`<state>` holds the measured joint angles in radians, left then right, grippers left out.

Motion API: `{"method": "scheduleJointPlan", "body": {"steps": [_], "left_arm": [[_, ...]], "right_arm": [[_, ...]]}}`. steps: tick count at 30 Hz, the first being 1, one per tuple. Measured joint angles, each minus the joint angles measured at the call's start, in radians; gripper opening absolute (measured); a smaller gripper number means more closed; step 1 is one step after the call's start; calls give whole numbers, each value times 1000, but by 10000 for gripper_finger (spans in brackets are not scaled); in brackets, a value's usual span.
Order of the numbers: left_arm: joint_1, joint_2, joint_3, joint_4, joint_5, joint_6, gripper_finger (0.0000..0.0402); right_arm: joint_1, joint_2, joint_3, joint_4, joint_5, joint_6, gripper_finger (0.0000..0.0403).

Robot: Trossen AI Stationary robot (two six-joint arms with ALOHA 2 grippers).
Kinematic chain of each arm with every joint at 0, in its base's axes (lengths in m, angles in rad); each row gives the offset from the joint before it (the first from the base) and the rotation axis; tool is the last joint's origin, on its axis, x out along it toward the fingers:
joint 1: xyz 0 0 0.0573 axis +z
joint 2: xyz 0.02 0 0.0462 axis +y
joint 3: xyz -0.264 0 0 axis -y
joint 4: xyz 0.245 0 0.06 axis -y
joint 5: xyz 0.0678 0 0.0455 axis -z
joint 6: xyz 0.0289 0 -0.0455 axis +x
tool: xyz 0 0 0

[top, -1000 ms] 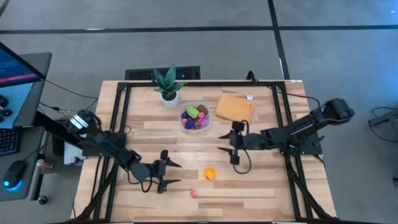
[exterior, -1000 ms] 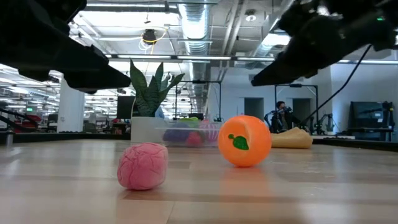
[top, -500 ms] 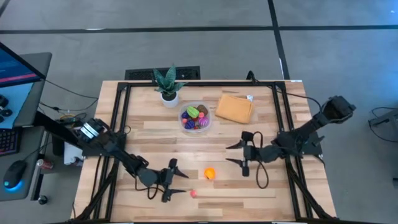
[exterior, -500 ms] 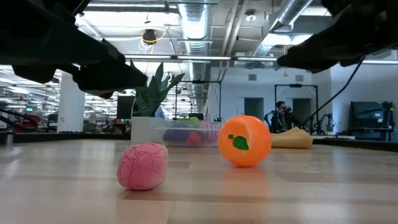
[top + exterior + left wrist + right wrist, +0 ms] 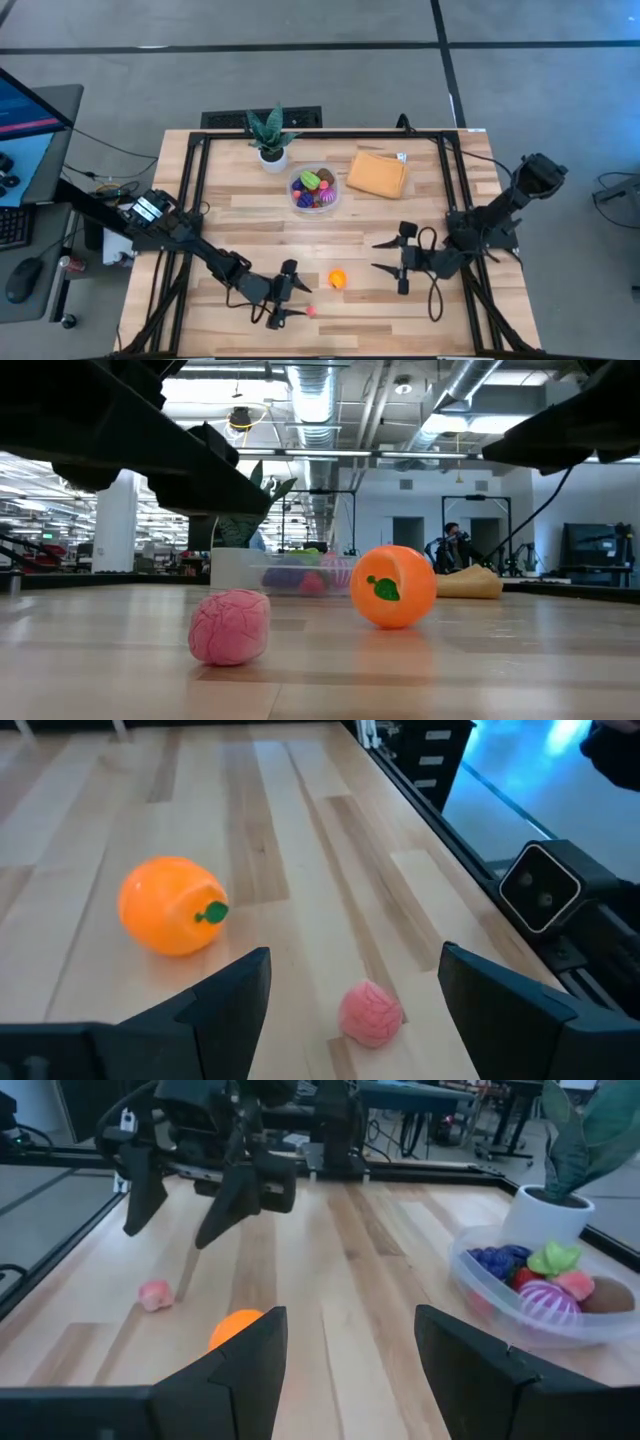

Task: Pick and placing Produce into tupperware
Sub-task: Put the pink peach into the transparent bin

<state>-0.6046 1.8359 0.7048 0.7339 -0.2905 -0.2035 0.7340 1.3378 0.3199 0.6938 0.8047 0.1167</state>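
**Both hands open and empty; two produce pieces outside the tupperware**

The left hand (image 5: 290, 295) is seen near the front edge of the tabletop (image 5: 240, 220), its fingers spread wide with nothing held between them. In the left wrist view the pink piece (image 5: 371, 1013) is observed lying on the wood just ahead of the gap between the two fingers, not touched by either. In the high view this pink piece (image 5: 311, 311) is placed just beside the left fingertips, on their right.

The right hand (image 5: 398, 258) is found over the front-right part of the tabletop, fingers likewise wide apart and holding nothing. It is pointed toward the orange fruit (image 5: 337, 278), which rests on the wood between the two hands, apart from both. A green leaf mark is noted on the orange fruit (image 5: 393, 587) in the low view, with the pink piece (image 5: 230, 626) near it and closer to the camera.

The tupperware (image 5: 315, 188) is located toward the rear middle of the tabletop, upright and uncovered. Several pieces of produce are recorded inside it: in the right wrist view a dark purple cluster (image 5: 503, 1260), a green piece (image 5: 553, 1258), a magenta striped ball (image 5: 547, 1300), a red piece and a brown piece are made out.

A potted plant (image 5: 270, 135) stands just behind and to the left of the tub. An orange cloth (image 5: 376, 173) lies flat just to its right.
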Motion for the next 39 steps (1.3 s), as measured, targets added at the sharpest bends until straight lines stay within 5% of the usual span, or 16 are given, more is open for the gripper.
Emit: {"method": "scheduleJointPlan", "body": {"steps": [11,24,39], "left_arm": [[1,37,20,13,21,-23,277],[14,237,123,50,46,-43,277],[15,245,129,59,56,-44,277]], "right_arm": [[102,59,0,12,148,49,244],[128,56,0,33,170,33,244],[128,56,0,33,170,33,244]]}}
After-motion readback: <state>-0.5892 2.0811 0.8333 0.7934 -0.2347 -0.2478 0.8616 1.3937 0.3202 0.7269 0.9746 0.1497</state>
